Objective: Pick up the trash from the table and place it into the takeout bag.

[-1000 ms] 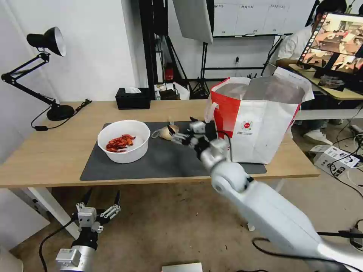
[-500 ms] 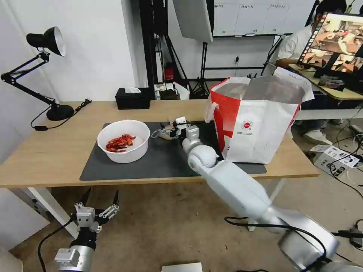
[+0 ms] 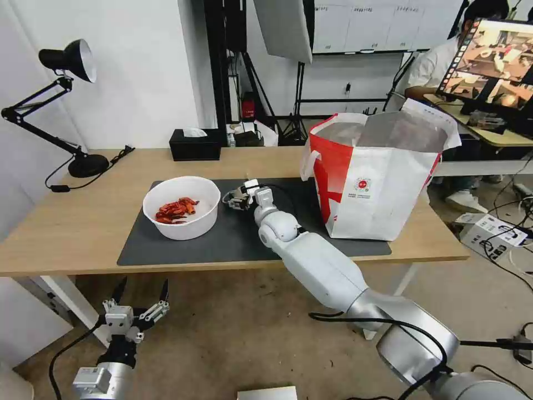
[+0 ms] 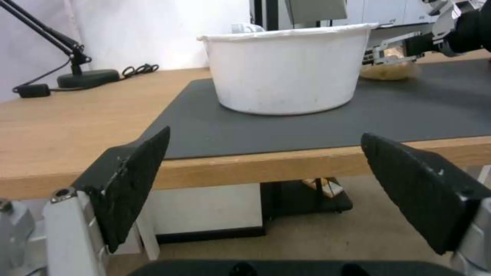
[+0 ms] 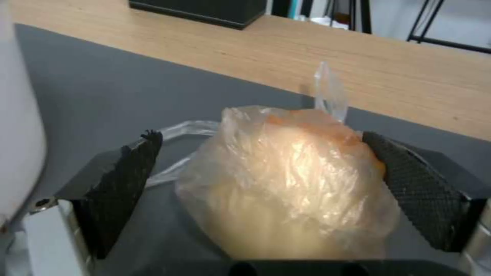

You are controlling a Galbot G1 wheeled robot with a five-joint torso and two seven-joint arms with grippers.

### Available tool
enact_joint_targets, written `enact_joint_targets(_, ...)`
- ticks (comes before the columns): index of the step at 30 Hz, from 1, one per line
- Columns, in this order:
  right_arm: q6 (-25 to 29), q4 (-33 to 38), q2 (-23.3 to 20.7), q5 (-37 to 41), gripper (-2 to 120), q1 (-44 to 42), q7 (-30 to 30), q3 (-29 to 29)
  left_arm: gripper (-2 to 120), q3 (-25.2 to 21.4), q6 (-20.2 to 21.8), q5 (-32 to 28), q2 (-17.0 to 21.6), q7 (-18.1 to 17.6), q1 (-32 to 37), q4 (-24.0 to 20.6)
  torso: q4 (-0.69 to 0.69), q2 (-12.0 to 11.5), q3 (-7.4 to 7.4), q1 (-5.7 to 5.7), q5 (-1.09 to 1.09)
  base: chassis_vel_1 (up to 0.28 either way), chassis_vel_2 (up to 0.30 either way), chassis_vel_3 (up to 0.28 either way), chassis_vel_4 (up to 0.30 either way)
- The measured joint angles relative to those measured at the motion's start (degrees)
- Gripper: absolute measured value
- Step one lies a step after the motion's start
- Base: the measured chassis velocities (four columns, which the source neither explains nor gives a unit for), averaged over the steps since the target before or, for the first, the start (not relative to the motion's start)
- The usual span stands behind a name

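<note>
- Clearly the pick-up step was in hand: the right gripper [image 5: 266,180] straddled the small knotted bag [image 5: 286,184] on the mat, fingers [image 5: 128,184] spread either side, not yet clamped.
- Next, I judged, they needed closing gently, then a lift towards the takeout bag [image 3: 383,178].
- The left gripper [image 3: 139,303] hung just off the table's front edge, fingers wide.

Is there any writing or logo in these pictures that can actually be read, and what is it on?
None can be read.
Takeout bag: a small round red logo with tiny lines of print under it, too small to read.
Cardboard box on the floor: printed markings, too blurred to read.
Whiteboard at the back: small labels, illegible.
White bowl, small knotted clear bag, black tissue box: no text seen.
</note>
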Motion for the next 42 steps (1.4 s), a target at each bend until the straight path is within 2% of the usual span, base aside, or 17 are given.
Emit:
enact_joint_targets(13,-1.11,0.53,-0.05,-0.40,98,-0.80,2.74,0.17,100,-0.46,-0.43,-0.09,-0.12,0.06,0.29,-0.17,-0.01,0.00,0.00,0.00,0.00,0.000,0.000,0.000,0.000)
enact_joint_targets(15,-1.24,0.53,0.12,-0.41,90,-0.88,2.92,0.17,100,-0.63,-0.51,-0.15,-0.12,0.06,0.34,-0.22,0.00,0.00,0.00,0.00,0.01,0.000,0.000,0.000,0.000)
enact_joint_targets(16,-1.24,0.53,0.12,-0.41,90,-0.88,2.92,0.17,100,-0.63,-0.51,-0.15,-0.12,0.06,0.34,-0.22,0.00,0.00,0.00,0.00,0.01,0.000,0.000,0.000,0.000)
enact_joint_targets(22,-1.38,0.86,0.25,-0.29,65,-1.12,4.33,0.19,100,-1.00,-0.68,-0.36,-0.03,0.09,0.46,-0.24,0.00,0.01,0.00,0.00,0.01,0.000,0.000,0.000,0.000)
enact_joint_targets(23,-1.38,0.86,0.25,-0.29,65,-1.12,4.33,0.19,100,-1.00,-0.68,-0.36,-0.03,0.09,0.46,-0.24,0.00,0.01,0.00,0.00,0.01,0.000,0.000,0.000,0.000)
enact_joint_targets(26,-1.66,1.93,-0.21,-0.03,50,-1.65,5.70,0.26,100,-1.01,-0.70,-0.39,0.00,0.11,0.42,-0.24,0.00,0.01,0.00,0.00,0.01,0.000,0.000,0.000,0.000)
enact_joint_targets(27,-1.66,1.93,-0.21,-0.03,50,-1.65,5.70,0.26,100,-1.01,-0.70,-0.39,0.00,0.11,0.42,-0.24,0.00,0.01,0.00,0.00,0.01,0.000,0.000,0.000,0.000)
enact_joint_targets(30,-2.31,3.31,-1.08,1.03,35,-2.35,7.12,0.33,100,-0.95,-0.71,-0.40,0.04,0.13,0.37,-0.23,0.00,0.01,0.00,0.00,0.01,0.000,0.000,0.000,0.000)
enact_joint_targets(31,-2.31,3.31,-1.08,1.03,35,-2.35,7.12,0.33,100,-0.95,-0.71,-0.40,0.04,0.13,0.37,-0.23,0.00,0.01,0.00,0.00,0.01,0.000,0.000,0.000,0.000)
enact_joint_targets(33,-2.59,3.94,-1.62,1.37,23,-2.69,7.51,0.42,100,-0.95,-0.71,-0.40,0.19,0.14,0.37,-0.25,0.00,0.01,0.00,0.00,0.01,0.000,0.000,0.000,0.000)
enact_joint_targets(34,-2.59,3.94,-1.62,1.37,23,-2.69,7.51,0.42,100,-0.95,-0.71,-0.40,0.19,0.14,0.37,-0.25,0.00,0.01,0.00,0.00,0.01,0.000,0.000,0.000,0.000)
enact_joint_targets(37,-2.72,5.09,-2.39,1.71,10,-3.12,7.91,0.65,100,-1.00,-0.71,-0.45,0.39,0.14,0.37,-0.36,0.00,0.01,0.00,0.00,0.01,0.000,0.000,0.000,0.000)
enact_joint_targets(42,-2.74,6.86,-3.37,2.25,4,-3.56,8.34,0.71,100,-0.97,-0.71,-0.46,0.41,0.14,0.35,-0.52,-0.01,0.00,0.00,0.00,0.01,0.000,0.000,0.000,0.000)
